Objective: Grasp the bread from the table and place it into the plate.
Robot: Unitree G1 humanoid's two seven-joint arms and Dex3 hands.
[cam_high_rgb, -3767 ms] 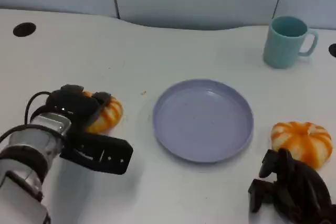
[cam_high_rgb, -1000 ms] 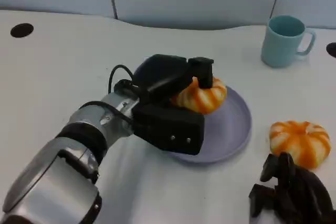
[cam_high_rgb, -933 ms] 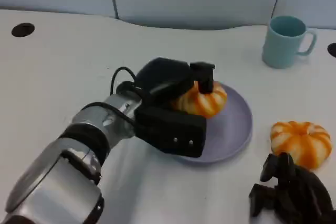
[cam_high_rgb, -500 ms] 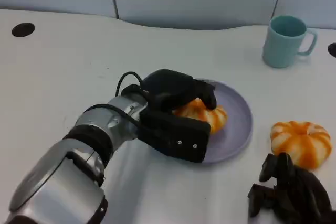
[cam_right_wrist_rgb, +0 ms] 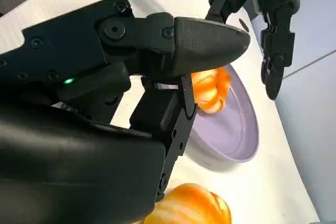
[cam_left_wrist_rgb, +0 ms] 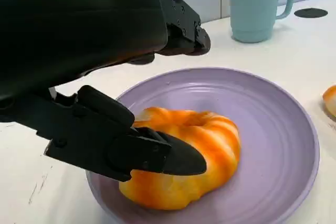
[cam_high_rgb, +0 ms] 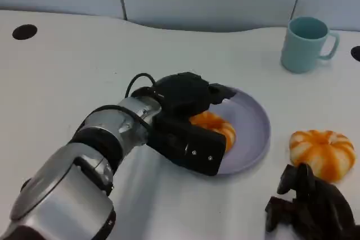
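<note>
An orange-and-white striped bread [cam_high_rgb: 214, 127] lies in the purple plate [cam_high_rgb: 256, 122] at the table's middle. My left hand [cam_high_rgb: 185, 96] hovers just over it with its fingers apart, holding nothing. In the left wrist view the bread [cam_left_wrist_rgb: 210, 140] rests on the plate [cam_left_wrist_rgb: 283, 129], the thumb low in front of it and the other fingers raised above, under the left hand [cam_left_wrist_rgb: 79, 35]. My right hand [cam_high_rgb: 312, 209] rests on the table at the near right, fingers loose and empty. The right wrist view shows the bread [cam_right_wrist_rgb: 210, 90] in the plate [cam_right_wrist_rgb: 231, 129].
A second striped bread [cam_high_rgb: 322, 153] sits on the table right of the plate, just beyond my right hand. A teal mug [cam_high_rgb: 306, 43] stands at the back right. Black cable holes [cam_high_rgb: 24, 31] mark the table's far corners.
My left hand carried the bread from the left of the table over the plate, lowered it onto the plate, then spread its fingers off it. The right hand stayed still.
</note>
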